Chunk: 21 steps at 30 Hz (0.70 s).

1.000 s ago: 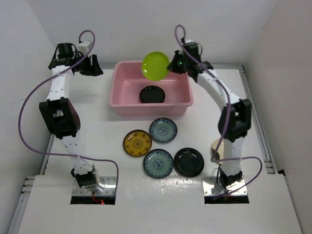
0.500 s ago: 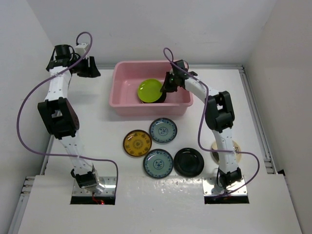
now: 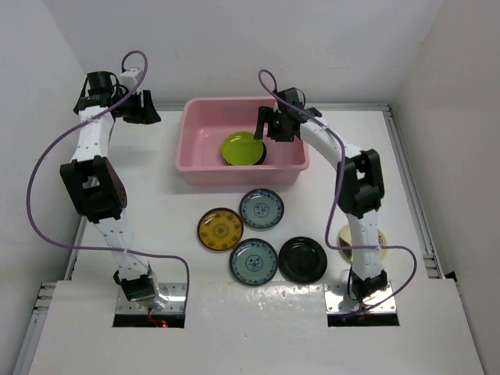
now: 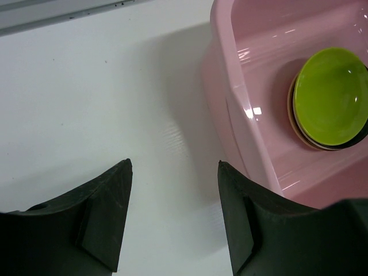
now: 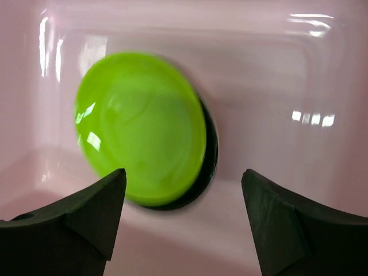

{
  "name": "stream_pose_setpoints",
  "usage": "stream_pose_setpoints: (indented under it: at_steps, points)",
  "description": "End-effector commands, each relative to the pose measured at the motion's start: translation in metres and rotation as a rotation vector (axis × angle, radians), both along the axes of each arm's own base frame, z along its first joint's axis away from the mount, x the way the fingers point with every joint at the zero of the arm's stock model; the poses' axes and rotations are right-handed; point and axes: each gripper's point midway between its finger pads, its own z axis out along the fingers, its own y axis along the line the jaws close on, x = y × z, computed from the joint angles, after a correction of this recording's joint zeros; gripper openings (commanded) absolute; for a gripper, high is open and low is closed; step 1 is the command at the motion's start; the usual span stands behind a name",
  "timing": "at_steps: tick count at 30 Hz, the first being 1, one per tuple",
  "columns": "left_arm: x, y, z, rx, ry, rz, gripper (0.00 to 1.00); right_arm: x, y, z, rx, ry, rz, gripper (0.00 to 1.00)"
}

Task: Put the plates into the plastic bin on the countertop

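Right wrist view has the lime green plate (image 5: 141, 126) lying flat on the floor of the plastic bin (image 5: 259, 69), stacked on a glossy black plate (image 5: 210, 144) whose rim peeps out beneath it. A second ago that green plate was up in the air, pinched on edge above the bin's far rim. Half a second ago it was going down inside. Now it is let go, so I would count it as delivered.

The right gripper (image 5: 183, 178) hovers just above it, jaws spread wide with nothing between them. The plate is framed in the gap but untouched.

Out on the countertop (image 3: 156, 234) in front of the bin, a yellow-brown plate (image 3: 220, 230), two blue-grey plates (image 3: 261, 208) and a second black plate (image 3: 302, 259) are waiting. The left gripper (image 4: 174, 167) hangs parted and empty beside the bin's left wall.
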Motion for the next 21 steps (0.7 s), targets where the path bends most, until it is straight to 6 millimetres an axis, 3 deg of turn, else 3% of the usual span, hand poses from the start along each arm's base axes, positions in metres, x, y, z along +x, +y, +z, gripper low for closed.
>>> stream_pose_setpoints:
  at_steps: [1, 2, 3, 4, 5, 6, 7, 8, 9, 10, 12, 13, 19, 20, 21]
  points:
    - [-0.003, 0.005, 0.026, 0.021, -0.065, -0.008, 0.64, -0.021, -0.014, 0.157, 0.029, -0.325, -0.008, 0.80]
    - [-0.005, 0.004, 0.025, 0.020, -0.061, -0.008, 0.64, -0.040, -0.020, 0.128, 0.010, -0.272, -0.005, 0.80]
    - [-0.006, 0.005, 0.029, 0.028, -0.068, -0.001, 0.64, -0.075, -0.031, 0.159, 0.045, -0.325, -0.011, 0.74]
    - [-0.009, 0.004, 0.028, 0.027, -0.063, -0.001, 0.64, -0.087, -0.035, 0.138, 0.049, -0.322, -0.011, 0.71]
    - [-0.012, 0.001, 0.024, 0.041, -0.055, -0.008, 0.64, -0.104, -0.040, 0.157, 0.088, -0.361, -0.025, 0.65]
    - [-0.016, 0.002, 0.031, 0.053, -0.065, 0.003, 0.64, -0.116, -0.042, 0.149, 0.096, -0.348, -0.027, 0.59]
    - [-0.018, -0.002, 0.032, 0.061, -0.065, 0.003, 0.64, -0.146, -0.048, 0.107, 0.072, -0.273, -0.018, 0.49]
    - [-0.022, 0.000, 0.027, 0.071, -0.048, 0.017, 0.64, -0.158, -0.048, 0.108, 0.098, -0.261, -0.027, 0.47]
    - [-0.026, -0.005, 0.034, 0.087, -0.063, 0.007, 0.64, -0.169, -0.049, 0.094, 0.113, -0.213, -0.038, 0.47]
    - [-0.029, -0.006, 0.034, 0.086, -0.060, 0.007, 0.64, -0.193, -0.050, 0.065, 0.101, -0.146, -0.019, 0.52]
    - [-0.038, -0.011, 0.027, 0.088, -0.039, 0.005, 0.63, -0.214, -0.049, 0.037, 0.124, -0.060, -0.033, 0.58]
    - [-0.042, -0.017, 0.034, 0.091, -0.052, -0.005, 0.63, -0.217, -0.046, 0.030, 0.154, -0.067, -0.040, 0.64]
    - [-0.066, -0.033, 0.027, 0.085, -0.029, -0.038, 0.63, -0.223, -0.039, -0.004, 0.260, -0.030, -0.108, 0.63]
    - [-0.072, -0.034, 0.022, 0.088, -0.019, -0.044, 0.63, -0.230, -0.041, -0.022, 0.239, 0.010, -0.115, 0.62]
    - [-0.076, -0.035, 0.029, 0.092, -0.034, -0.044, 0.63, -0.225, -0.038, -0.021, 0.262, -0.007, -0.133, 0.60]
